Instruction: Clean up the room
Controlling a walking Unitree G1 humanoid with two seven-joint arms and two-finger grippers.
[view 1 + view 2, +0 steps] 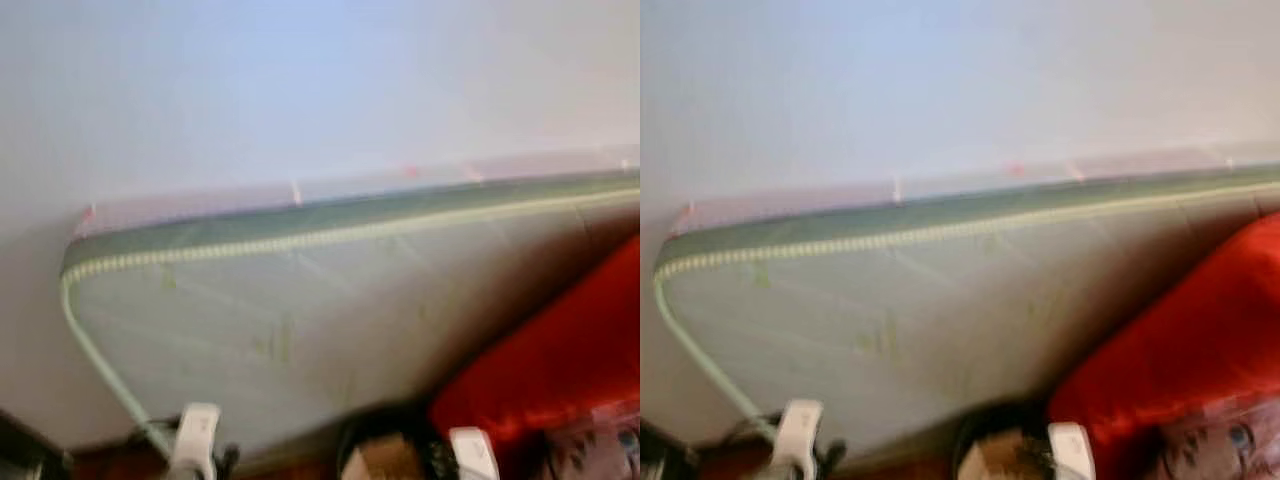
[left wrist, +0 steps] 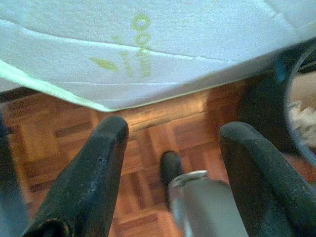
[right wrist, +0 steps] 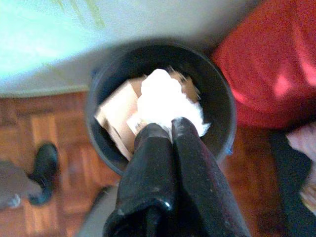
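One big pale mattress point(image 1: 300, 320) leans on edge against the wall point(image 1: 300, 80), likely stood up to free the parquet floor point(image 2: 163, 128). Below it the black bin point(image 3: 219, 106) holds cardboard and white crumpled paper point(image 3: 165, 101). Right gripper point(image 3: 170, 129) hangs over it, fingers pressed together, seemingly pinching that paper; left gripper point(image 2: 170, 131) idles spread wide, empty.

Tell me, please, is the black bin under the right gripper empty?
No, the black bin holds cardboard and crumpled white paper, and the right gripper has its jaws shut on that paper.
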